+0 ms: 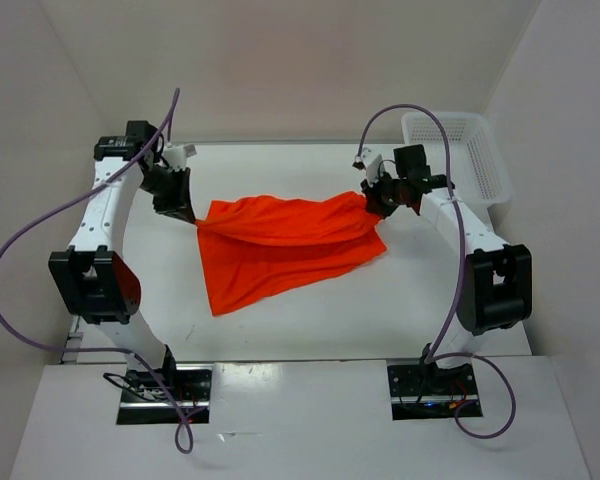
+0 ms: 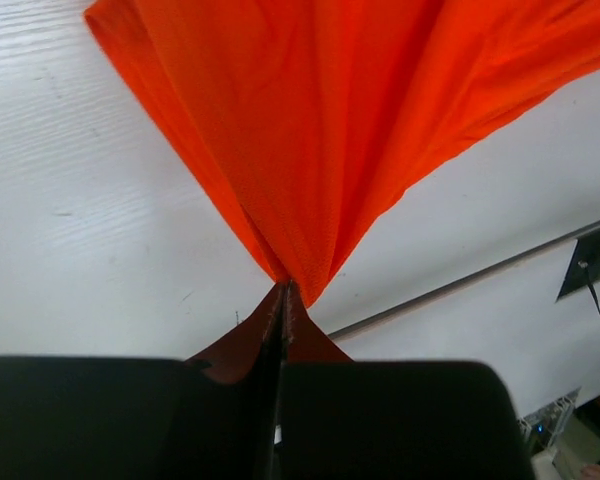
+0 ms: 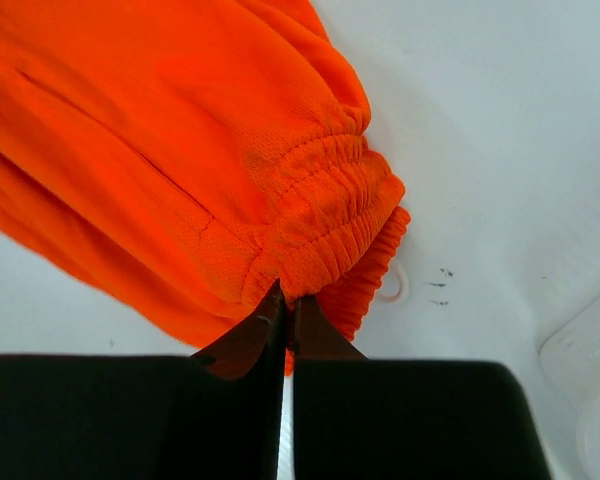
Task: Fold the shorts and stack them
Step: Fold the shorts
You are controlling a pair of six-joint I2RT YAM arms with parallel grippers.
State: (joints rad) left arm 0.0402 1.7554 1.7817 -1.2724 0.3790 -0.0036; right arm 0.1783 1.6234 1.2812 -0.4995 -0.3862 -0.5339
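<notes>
One pair of orange-red shorts (image 1: 280, 255) mid-frame, strung between both claws, lower edge draped on the table (image 1: 310, 320). Left gripper (image 1: 188, 213) clamped on a gathered corner, right gripper (image 1: 373, 203) on the elastic waistband. Light and limp; I judge bunched edges hold best. White basket (image 1: 458, 150) upper right.

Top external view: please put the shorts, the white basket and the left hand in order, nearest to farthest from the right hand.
1. shorts, gripped by the right hand itself, spreading to its left.
2. white basket, farther back, to its right.
3. left hand, on the opposite side, gripping the shorts' other end.
</notes>
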